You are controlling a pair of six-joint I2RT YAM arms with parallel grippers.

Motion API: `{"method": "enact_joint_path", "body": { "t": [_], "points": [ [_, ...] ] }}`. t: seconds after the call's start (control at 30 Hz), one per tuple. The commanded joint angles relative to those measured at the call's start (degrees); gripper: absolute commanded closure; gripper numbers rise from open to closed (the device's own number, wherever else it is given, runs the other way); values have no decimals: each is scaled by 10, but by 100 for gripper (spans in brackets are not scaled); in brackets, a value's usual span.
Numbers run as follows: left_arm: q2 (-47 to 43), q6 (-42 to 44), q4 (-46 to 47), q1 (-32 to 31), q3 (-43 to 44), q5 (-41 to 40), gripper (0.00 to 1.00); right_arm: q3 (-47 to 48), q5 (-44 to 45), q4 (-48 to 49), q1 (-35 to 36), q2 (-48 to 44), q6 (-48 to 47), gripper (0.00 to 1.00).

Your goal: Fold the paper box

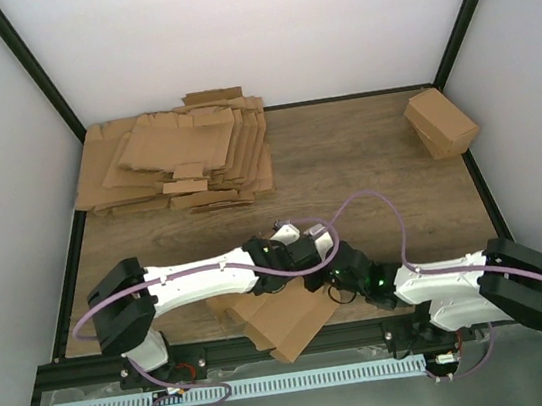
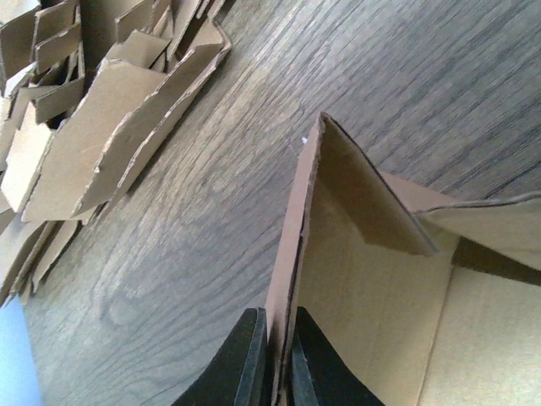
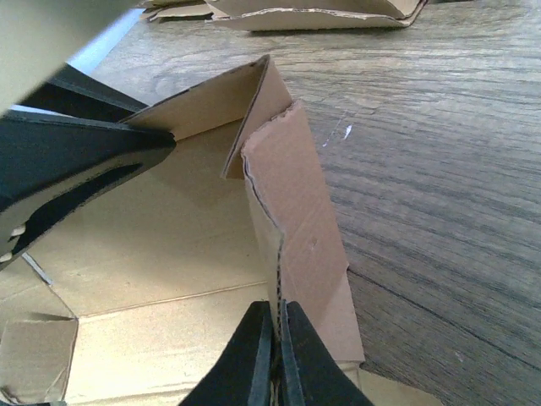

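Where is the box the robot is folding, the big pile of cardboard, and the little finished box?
paper box (image 1: pixel 290 325): top view, on its big flat panel.
pile of cardboard sheets (image 1: pixel 176 161): top view, middle of the top sheet.
closed cardboard box (image 1: pixel 439 121): top view, its top face.

**Plain brown card on grey-brown woodgrain**

The paper box (image 1: pixel 290 323) is plain, unprinted brown cardboard. Its inner faces are a paler tan and its outer faces a redder brown. The table (image 1: pixel 367 164) has a grey-brown wood-grain pattern with darker streaks. The pile of sheets (image 1: pixel 179 160) and the closed carton (image 1: pixel 439 122) are the same plain brown. The left gripper (image 2: pixel 277 320) and the right gripper (image 3: pixel 275 309) have black fingers. The left arm (image 1: pixel 196 282) and right arm (image 1: pixel 448 277) are white with black joints. A lilac cable (image 1: pixel 394 216) runs along them, and small green lights (image 1: pixel 375 277) glow. The walls (image 1: pixel 257 33) are white and the frame posts (image 1: pixel 28 65) black.
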Motion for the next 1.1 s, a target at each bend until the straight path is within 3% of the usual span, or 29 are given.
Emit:
{"method": "enact_joint_path", "body": {
  "t": [0.0, 0.07, 0.23, 0.5, 0.63, 0.8, 1.07],
  "points": [
    [-15, 15, 60, 1, 4, 41, 91, -12, 17, -45, 12, 19, -19, 97],
    [-15, 16, 54, 1, 3, 43, 91, -13, 29, -52, 12, 16, -25, 95],
    [-24, 29, 58, 2, 0, 80, 77, -15, 63, -88, 12, -16, -27, 90],
    [-48, 34, 74, 34, 1, 165, 77, -30, 73, -92, 12, -44, -35, 98],
    [-68, 38, 93, 54, -3, 248, 67, -27, 61, -83, 12, -37, -37, 98],
    [-76, 37, 103, 81, -18, 321, 70, -25, 43, -68, 12, -33, -36, 98],
    [-60, 33, 115, 91, -36, 360, 72, -23, 29, -55, 12, -5, -41, 97]
  ]
}}
